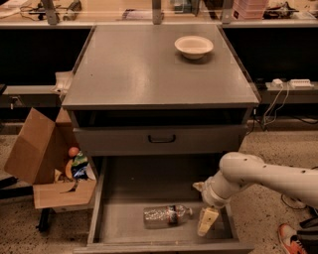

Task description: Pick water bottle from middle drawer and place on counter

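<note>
1. The broad matte grey metal counter fills the middle of the view. A cream round bowl stands near its back right corner.
2. Under the counter's front edge is a shallow grey drawer front with a black handle. It is closed.
3. Below that, the wide grey metal middle drawer stands open, its flat floor showing.
4. The small clear crinkled plastic water bottle lies on its side on the drawer floor near the drawer's front wall. Its capped neck points right.
5. The cream gripper on the white arm hangs inside the drawer, just beside the bottle's capped end and below the counter's front right corner. It has hold of nothing. It stands fully open.
6. Left of the counter's front left corner sits an open brown cardboard box with colourful items inside.
7. Behind the counter's back edge runs a long pale cluttered workbench.
8. The floor is speckled. A white power strip sits on a ledge to the right.
</note>
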{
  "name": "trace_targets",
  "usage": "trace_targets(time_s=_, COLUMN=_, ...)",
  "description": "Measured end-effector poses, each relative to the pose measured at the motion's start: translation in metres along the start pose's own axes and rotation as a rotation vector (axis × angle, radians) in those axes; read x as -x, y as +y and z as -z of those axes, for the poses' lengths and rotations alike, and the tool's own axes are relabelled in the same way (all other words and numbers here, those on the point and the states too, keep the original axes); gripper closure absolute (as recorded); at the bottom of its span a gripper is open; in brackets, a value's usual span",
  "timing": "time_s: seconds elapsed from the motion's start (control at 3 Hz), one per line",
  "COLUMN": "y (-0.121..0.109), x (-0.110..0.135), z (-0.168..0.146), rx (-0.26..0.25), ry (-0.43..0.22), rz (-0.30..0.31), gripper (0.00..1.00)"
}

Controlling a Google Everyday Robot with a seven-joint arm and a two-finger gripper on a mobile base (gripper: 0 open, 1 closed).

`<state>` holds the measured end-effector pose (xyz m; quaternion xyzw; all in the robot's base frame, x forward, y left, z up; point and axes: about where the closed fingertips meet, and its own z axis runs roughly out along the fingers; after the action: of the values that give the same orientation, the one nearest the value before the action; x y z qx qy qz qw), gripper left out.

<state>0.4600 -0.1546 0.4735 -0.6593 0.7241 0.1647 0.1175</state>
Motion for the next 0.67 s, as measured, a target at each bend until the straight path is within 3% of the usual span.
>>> trace_targets(time_s=0.67, y=-0.012, x=-0.009, z=-0.063, rx=0.03, ry=-0.104, rz=-0.004, gripper=0.0)
